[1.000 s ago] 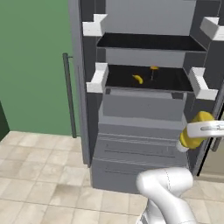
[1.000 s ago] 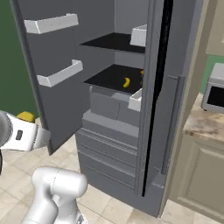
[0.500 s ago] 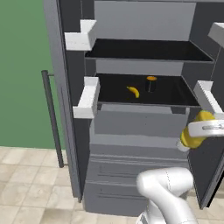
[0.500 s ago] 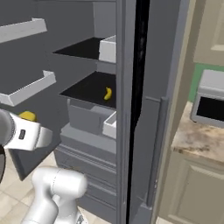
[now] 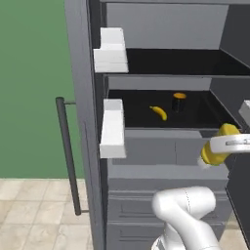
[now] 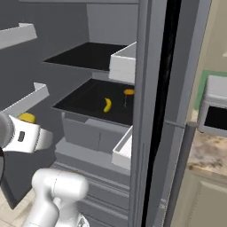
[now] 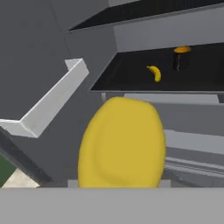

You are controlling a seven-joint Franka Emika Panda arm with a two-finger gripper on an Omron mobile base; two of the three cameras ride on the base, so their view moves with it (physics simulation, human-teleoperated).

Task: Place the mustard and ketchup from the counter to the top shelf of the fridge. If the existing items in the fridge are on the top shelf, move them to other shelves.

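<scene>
My gripper (image 5: 228, 145) is shut on the mustard (image 5: 217, 149), a yellow squeeze bottle held low in front of the open fridge (image 5: 84, 97). In the hand view the mustard (image 7: 122, 144) covers the fingertips. The top shelf (image 5: 176, 61) is black and bare. One level lower lie the banana (image 5: 158, 112) and the dark cylinder with an orange top (image 5: 178, 102), side by side, as in the hand view: banana (image 7: 154, 72), cylinder (image 7: 181, 57). The ketchup is out of view. A strip of the counter (image 6: 206, 153) shows at the right.
White door bins (image 5: 113, 129) hang on the open left door, whose dark bar handle (image 5: 68, 156) faces the green wall. The right door's edge (image 6: 155, 111) stands close beside the arm. A microwave (image 6: 215, 113) sits on the counter. Grey drawers (image 5: 146, 151) sit below the shelves.
The base has driven closer to the fridge, so the shelves and door bins look larger in both base views. The mustard stays in the gripper at about the same height.
</scene>
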